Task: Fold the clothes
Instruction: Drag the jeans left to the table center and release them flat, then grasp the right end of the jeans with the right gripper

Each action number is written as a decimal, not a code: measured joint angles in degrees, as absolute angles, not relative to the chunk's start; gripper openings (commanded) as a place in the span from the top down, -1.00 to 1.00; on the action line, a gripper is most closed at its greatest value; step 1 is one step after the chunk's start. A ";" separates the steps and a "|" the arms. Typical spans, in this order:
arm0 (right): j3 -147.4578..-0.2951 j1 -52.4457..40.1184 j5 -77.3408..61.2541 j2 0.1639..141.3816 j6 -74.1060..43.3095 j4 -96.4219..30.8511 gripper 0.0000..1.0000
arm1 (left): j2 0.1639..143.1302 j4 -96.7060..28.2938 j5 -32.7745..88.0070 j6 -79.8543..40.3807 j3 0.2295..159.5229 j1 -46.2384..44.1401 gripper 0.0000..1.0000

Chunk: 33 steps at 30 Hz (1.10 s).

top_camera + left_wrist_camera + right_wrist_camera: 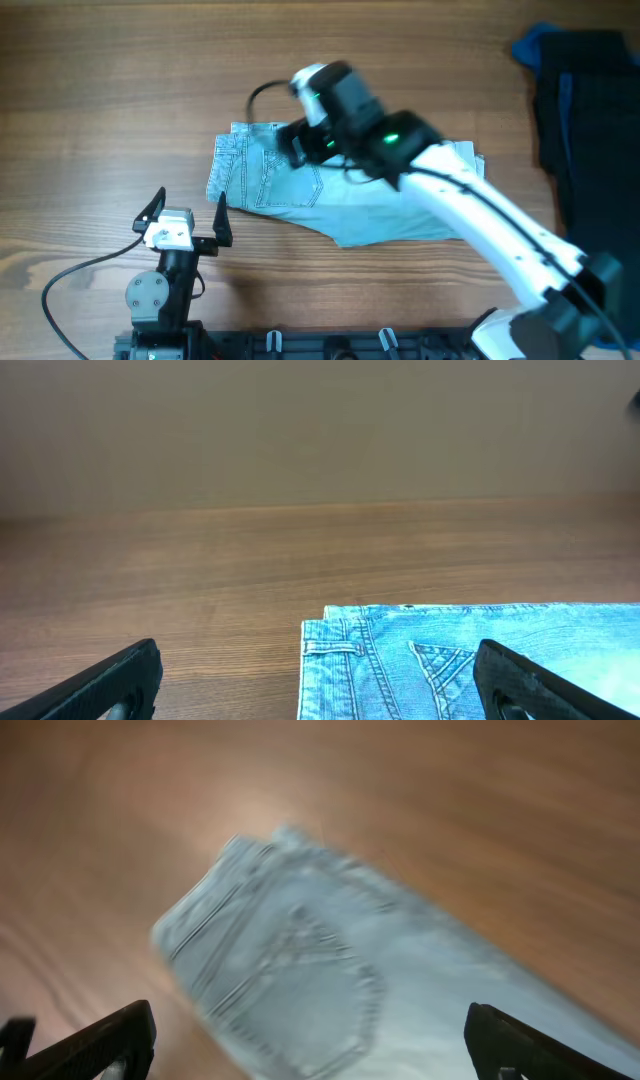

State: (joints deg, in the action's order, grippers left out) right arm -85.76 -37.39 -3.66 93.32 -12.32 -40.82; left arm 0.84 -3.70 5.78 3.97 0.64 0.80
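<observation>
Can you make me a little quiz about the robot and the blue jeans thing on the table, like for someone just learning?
1. True or false: the left claw is squeezing the pale blue denim garment.
2. In the overhead view, where is the dark clothes pile? A) bottom left B) top right C) under the denim
3. Fill in: the claw hanging above the denim's stitched pocket belongs to the ___ arm.

Key: 1 false, the left claw is open and holds nothing. 2 B. 3 right, so it is the right claw, and it is open too.
</observation>
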 measured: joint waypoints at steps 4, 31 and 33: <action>-86.52 -24.36 -3.18 89.65 -14.28 -48.03 -0.99 | 0.84 -3.70 5.78 3.97 0.64 0.80 -1.00; -83.31 10.41 -7.77 101.32 2.00 -63.46 -0.95 | 0.84 -3.70 5.78 3.97 0.64 0.80 -1.00; -81.03 11.20 -8.16 101.38 5.23 -61.73 -0.99 | 0.84 -3.70 5.78 3.97 0.64 0.80 -1.00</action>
State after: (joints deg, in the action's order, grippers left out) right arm -81.03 11.20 -8.16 101.38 5.23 -61.73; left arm 0.84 -3.70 5.78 3.97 0.64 0.80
